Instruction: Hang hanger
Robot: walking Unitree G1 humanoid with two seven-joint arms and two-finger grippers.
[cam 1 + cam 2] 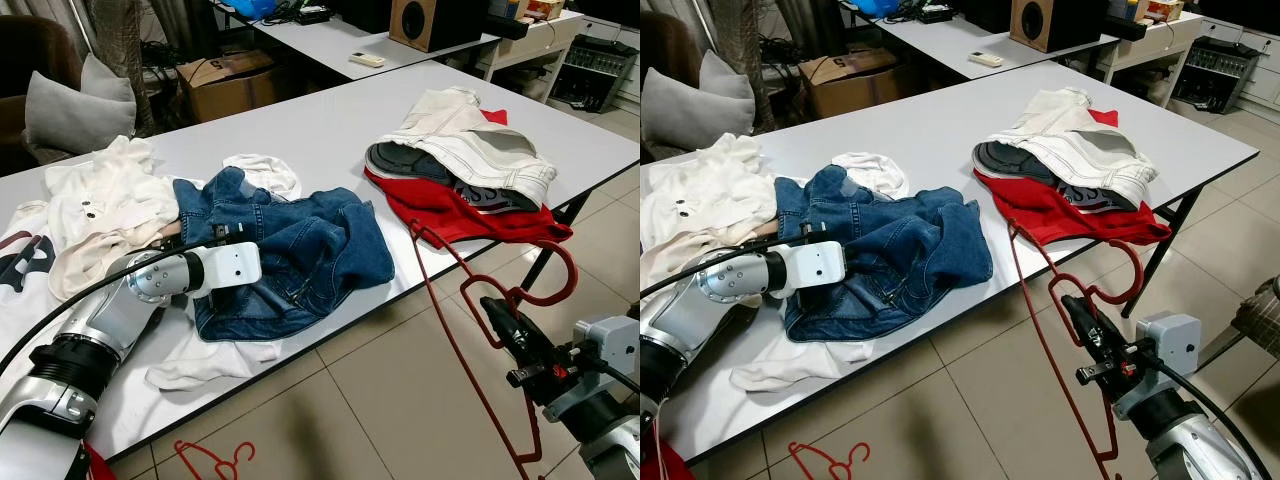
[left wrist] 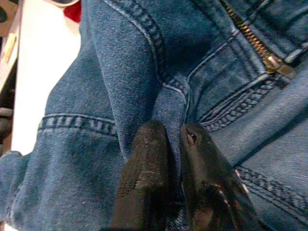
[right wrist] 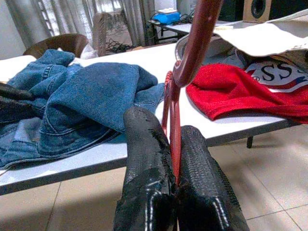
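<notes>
— Nearest us, what has the left gripper (image 2: pixel 174 144) got?

— Its two black fingers are pressed together on a fold of the blue jeans (image 1: pixel 290 250), pinching the denim near a seam. Those jeans lie crumpled at the near edge of the white table (image 1: pixel 310 130), with cream clothes (image 1: pixel 100 205) beside them further left on the table.

— And right of the jeans?

— A heap of red and white clothes (image 1: pixel 460 165) on the table's right part. Off the table's near edge, over the tiled floor, the right gripper (image 3: pixel 174 159) has its fingers closed tight around the red hanger (image 1: pixel 470 330), just under the hook.

— How should that hanger handle?

— Probably light and stiff thick plastic, somewhat smooth, so it could swivel in the pinch. Holding close below the hook looks sensible. Another red hanger (image 1: pixel 212 462) lies on the floor beneath the table's near edge.
</notes>
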